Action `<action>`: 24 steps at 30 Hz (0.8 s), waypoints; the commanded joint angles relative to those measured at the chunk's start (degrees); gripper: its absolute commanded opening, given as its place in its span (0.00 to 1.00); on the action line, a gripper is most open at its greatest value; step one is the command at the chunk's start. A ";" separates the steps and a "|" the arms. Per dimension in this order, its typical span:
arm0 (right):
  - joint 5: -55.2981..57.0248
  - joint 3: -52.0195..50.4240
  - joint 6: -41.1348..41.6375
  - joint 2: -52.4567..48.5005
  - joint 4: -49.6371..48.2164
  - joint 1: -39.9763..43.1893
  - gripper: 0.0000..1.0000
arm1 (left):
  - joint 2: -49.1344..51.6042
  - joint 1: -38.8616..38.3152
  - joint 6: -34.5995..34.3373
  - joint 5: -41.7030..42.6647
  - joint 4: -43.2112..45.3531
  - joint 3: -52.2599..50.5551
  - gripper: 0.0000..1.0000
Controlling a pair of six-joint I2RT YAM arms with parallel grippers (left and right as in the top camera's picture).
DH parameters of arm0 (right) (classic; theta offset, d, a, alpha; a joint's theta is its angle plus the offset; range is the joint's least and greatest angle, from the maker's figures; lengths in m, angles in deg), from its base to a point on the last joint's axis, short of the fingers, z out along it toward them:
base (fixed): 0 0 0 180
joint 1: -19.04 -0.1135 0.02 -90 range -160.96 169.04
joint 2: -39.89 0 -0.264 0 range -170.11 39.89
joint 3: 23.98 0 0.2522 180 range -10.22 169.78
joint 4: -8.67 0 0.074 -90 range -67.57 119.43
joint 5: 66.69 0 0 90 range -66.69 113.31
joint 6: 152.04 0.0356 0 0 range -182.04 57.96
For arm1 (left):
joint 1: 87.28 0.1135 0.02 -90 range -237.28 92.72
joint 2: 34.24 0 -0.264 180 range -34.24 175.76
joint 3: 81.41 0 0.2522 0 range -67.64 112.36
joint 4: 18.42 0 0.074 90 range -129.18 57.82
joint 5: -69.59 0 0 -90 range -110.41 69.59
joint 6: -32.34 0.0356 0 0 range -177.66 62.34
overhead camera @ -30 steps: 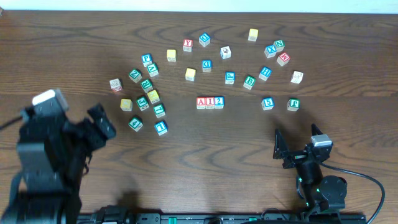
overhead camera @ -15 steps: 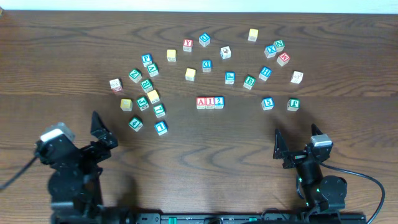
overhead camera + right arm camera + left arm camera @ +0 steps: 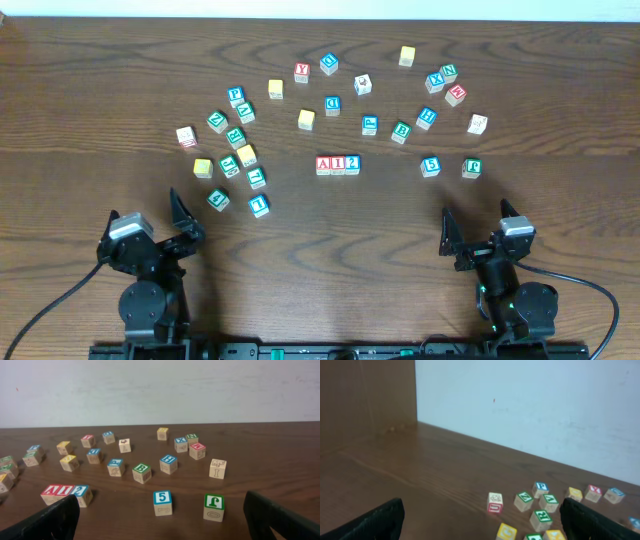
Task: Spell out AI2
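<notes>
row of a cube (image 3: 323, 165), i cube (image 3: 338, 165), 2 cube (image 3: 352, 164), touching, mid table (image 3: 320, 270), seemingly finished; left gripper (image 3: 147, 224), right gripper (image 3: 478, 222) spread wide, empty, parked out of the word's way.

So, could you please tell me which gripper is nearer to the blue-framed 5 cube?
Right. The right gripper sits just below and right of the 5 cube in the overhead view, apart from it; the left gripper is far off to its lower left.
</notes>
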 commanded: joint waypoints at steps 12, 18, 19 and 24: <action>-0.33 -0.15 0.55 0.33 0.11 0.13 0.99 | -5.07 3.61 5.97 6.95 5.33 -8.41 0.98; -0.33 -0.15 0.55 0.35 0.11 0.13 0.99 | -4.98 3.61 5.55 8.15 -3.23 -8.39 0.97; -0.33 -0.15 0.55 0.35 0.11 0.13 0.99 | -5.07 3.61 5.53 8.57 -3.30 -8.39 0.98; -0.33 -0.15 0.55 0.33 0.11 0.13 0.99 | -5.07 3.61 5.53 8.59 -3.26 -8.39 0.98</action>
